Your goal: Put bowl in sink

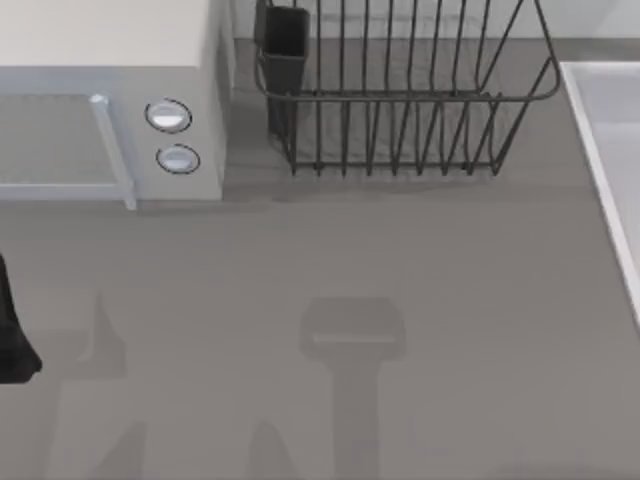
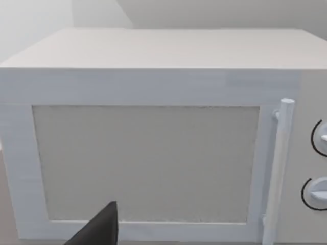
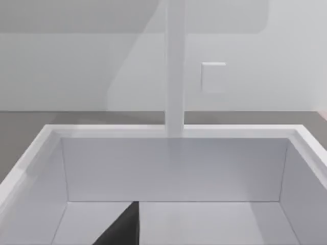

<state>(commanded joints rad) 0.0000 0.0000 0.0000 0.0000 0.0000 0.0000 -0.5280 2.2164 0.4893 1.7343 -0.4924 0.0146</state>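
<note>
Two arms are set at a grey bench (image 1: pixel 330 250), and places are given here from the black wire dish rack (image 1: pixel 400 100) at its back.

The sink (image 1: pixel 592 140) is found to the right of the rack, at the bench's right edge, well apart from the microwave (image 1: pixel 110 100), which is set just to the rack's left. It is a pale rectangular basin with a light raised rim. Its long axis is seen to run from the back of the bench toward the front, alongside the rack's right end, with the open side facing up. In the right wrist view the sink (image 3: pixel 173 168) is seen from its near side: flat smooth walls, and a white upright post (image 3: pixel 175 76) rising from the middle of the far rim. A small square plate (image 3: pixel 213 76) is fixed to the wall beyond it.

The left arm (image 1: pixel 12 330) is seen as a dark shape at the top view's left edge, far to the left of the rack and in front of the microwave. The left hand (image 2: pixel 99 229) is held facing the microwave door (image 2: pixel 145 163), whose bar handle (image 2: pixel 278 168) and two round knobs (image 2: pixel 319 191) are seen. The right hand (image 3: pixel 125 227) is held over the inside of the sink. Whether either hand is wide or narrow cannot be told.
</note>
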